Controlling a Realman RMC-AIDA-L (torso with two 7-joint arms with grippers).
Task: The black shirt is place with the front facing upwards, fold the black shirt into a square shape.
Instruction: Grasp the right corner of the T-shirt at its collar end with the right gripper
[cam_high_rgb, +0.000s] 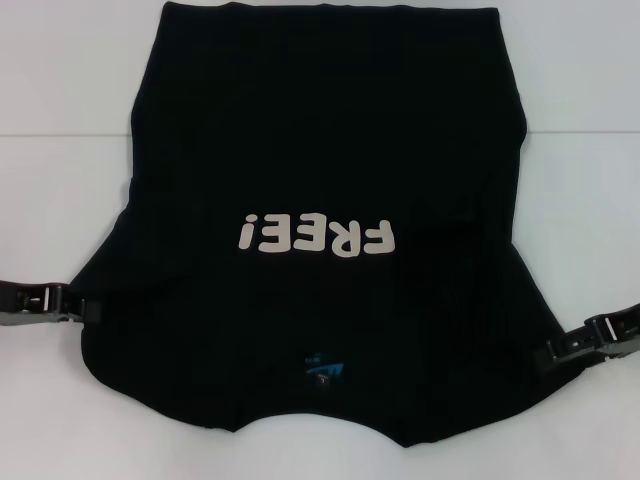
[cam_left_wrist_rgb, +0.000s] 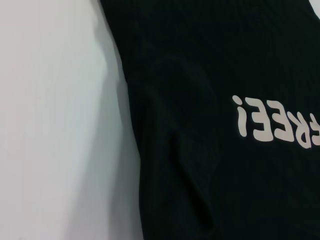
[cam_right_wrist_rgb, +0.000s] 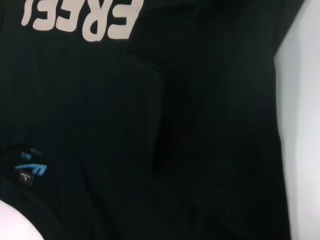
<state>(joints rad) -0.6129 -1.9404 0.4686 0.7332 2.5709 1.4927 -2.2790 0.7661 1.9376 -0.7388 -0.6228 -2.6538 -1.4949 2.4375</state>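
Item: black shirt (cam_high_rgb: 320, 150), short-sleeved, lying front up on the white desk (cam_high_rgb: 60, 120), collar at the near edge and hem at the far edge. White lettering "FREE!" (cam_high_rgb: 317, 236) across the chest, upside down from the head view; small blue neck label (cam_high_rgb: 325, 367) near the collar. Condition: both sleeves appear folded inward over the body, leaving diagonal creases on the left and right, so the outline tapers from wide shoulders toward the hem. Judged progress: the sleeve folds are done; the lengthwise fold that would bring it to a square remains, and the near edge is uneven. Left gripper (cam_high_rgb: 85, 311): at the near left shoulder edge, touching the cloth; whether its jaws clamp the fabric cannot be told. Right gripper (cam_high_rgb: 548, 357): at the near right shoulder edge, likewise at the cloth's border; jaw state cannot be told.
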